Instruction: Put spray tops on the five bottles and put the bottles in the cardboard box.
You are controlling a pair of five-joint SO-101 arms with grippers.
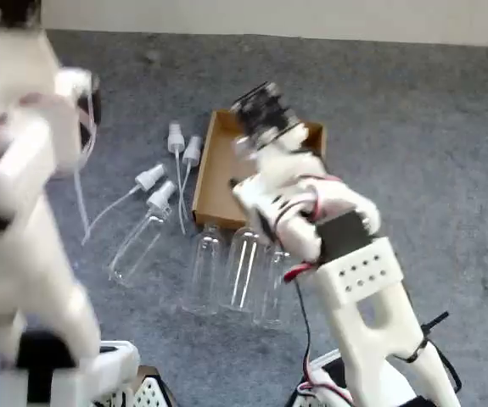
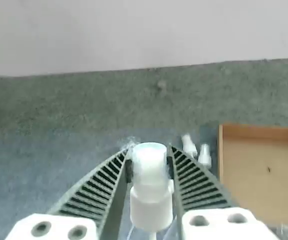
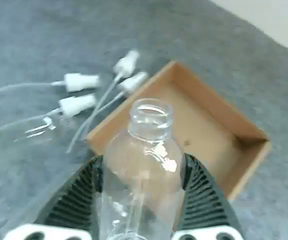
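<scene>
Bottle (image 3: 144,172) clear, uncapped, spray top (image 2: 150,187) white

Left arm (image 1: 23,186): was white plastic, black at the joints.
Right arm (image 1: 362,280): was white, with a black motor block (image 1: 343,233), red and black cables (image 1: 299,275), and a plate (image 1: 364,270) of small holes.
Left gripper (image 2: 149,150): had black ribbed fingers (image 2: 96,192) on white bases.
Right gripper (image 3: 142,161): looked alike.

The right arm (image 1: 311,212) is hanging over the cardboard box (image 1: 216,174), covering much of its open top. Loose spray tops (image 1: 150,178) with trailing tubes are crowding the tabletop (image 1: 413,110) just beside the box's left wall. Clear bottles (image 1: 244,267) are lying along its near side, while the stretch to the right is lying bare.
</scene>
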